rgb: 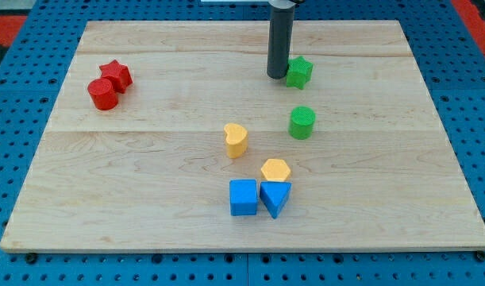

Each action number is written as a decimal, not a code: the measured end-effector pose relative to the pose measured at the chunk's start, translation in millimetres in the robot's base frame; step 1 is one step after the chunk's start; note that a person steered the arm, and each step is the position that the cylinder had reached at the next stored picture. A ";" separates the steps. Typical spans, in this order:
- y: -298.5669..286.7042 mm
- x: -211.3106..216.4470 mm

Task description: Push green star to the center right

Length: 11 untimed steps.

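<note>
The green star (299, 71) lies on the wooden board (147, 159) near the view's top, a little right of the middle. My tip (276, 76) stands at the star's left side, touching it or nearly so. A green cylinder (302, 122) stands below the star, toward the view's bottom.
A red star (115, 75) and a red cylinder (102, 94) sit together at the view's upper left. A yellow heart-like block (236, 140) is near the middle. A yellow hexagon (275, 170), a blue cube (243, 197) and a blue triangle (275, 198) cluster at the lower middle.
</note>
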<state>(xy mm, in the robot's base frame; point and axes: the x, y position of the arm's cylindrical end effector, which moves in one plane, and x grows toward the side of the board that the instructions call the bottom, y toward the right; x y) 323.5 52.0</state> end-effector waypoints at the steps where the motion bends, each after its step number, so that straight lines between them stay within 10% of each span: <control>1: -4.5 -25.6; 11: 52.8 -0.6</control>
<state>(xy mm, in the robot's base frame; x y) 322.9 104.8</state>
